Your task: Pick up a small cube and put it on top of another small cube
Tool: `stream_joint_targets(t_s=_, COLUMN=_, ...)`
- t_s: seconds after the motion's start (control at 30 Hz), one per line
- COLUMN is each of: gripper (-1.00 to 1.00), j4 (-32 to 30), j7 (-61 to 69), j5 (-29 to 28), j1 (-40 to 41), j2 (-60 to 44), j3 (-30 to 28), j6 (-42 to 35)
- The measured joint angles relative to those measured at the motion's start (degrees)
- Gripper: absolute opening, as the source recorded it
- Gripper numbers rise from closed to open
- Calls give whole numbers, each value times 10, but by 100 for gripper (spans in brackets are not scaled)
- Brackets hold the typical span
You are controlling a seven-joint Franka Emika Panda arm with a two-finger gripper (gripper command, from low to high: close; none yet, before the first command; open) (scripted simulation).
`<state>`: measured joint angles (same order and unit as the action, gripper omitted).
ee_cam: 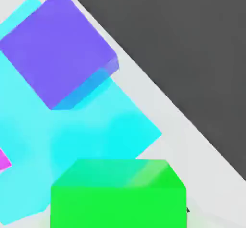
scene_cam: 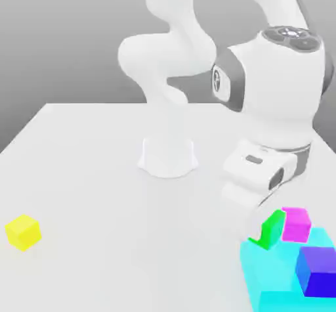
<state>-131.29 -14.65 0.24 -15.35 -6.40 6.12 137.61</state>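
The gripper is clamped on the small green cube, a plain, matte block held above the smooth white table, just beside the magenta cube. A purple cube sits on a flat cyan block. A yellow cube lies well apart.

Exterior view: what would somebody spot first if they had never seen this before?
Probably the big white arm bending down at the exterior view's right. Its end effector is shut on a green cube, just beside a magenta cube and over a large cyan block with a purple cube on it. A yellow cube sits alone at the far left.
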Motion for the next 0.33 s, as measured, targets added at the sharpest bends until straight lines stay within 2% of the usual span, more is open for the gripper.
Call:
stream_joint_targets(t_s=0.1, gripper=-100, j4=56, j7=-7, j5=-12, j1=-22, j2=-21, j3=14, j6=-35)
stream_joint_targets(t_s=0.2, gripper=-100, j4=56, j7=-16, j5=-25, j1=-32, j2=-70, j3=11, j6=13)
stream_joint_targets(t_s=0.23, gripper=100, j4=54, j7=-17, j5=-28, j1=-33, j2=-81, j3=11, j6=26)
stream_joint_targets(t_s=0.33, gripper=100, j4=54, j7=-17, j5=-27, j1=-33, j2=-81, j3=11, j6=26)
